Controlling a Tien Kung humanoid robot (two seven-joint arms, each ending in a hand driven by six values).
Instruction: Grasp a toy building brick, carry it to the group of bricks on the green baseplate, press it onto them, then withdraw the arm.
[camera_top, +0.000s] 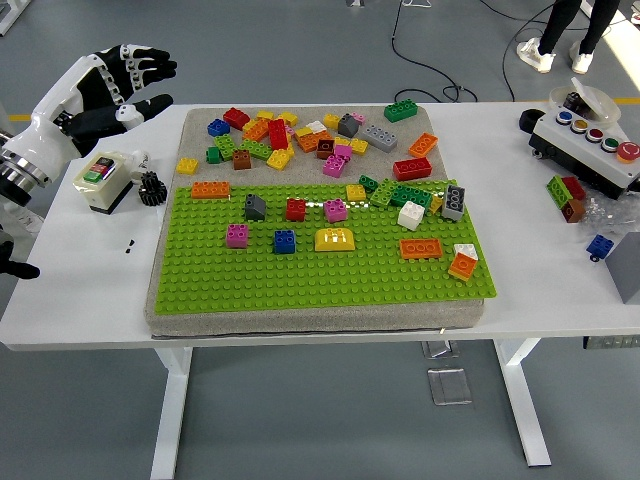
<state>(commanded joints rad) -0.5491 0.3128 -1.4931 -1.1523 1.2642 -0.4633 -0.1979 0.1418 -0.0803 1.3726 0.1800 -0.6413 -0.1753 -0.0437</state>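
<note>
The green baseplate (320, 275) lies on a grey mat in the middle of the table. Several bricks stand on it, among them an orange one (210, 189), a grey one (255, 207), a red one (296, 208), a blue one (284, 241) and a rounded yellow one (336, 239). A cluster of green, white and grey bricks (415, 197) sits at its right. Behind the plate lies a loose pile of mixed bricks (310, 135). My left hand (125, 85) hovers at the far left above the table, fingers spread, holding nothing. The right arm is out of sight.
A small white box with red and green buttons (100, 176) and a black gear (151, 187) lie under my left hand. At the right stand a control box with coloured buttons (590, 145) and a few loose bricks (568, 194). A person's feet (555, 50) show at the top right.
</note>
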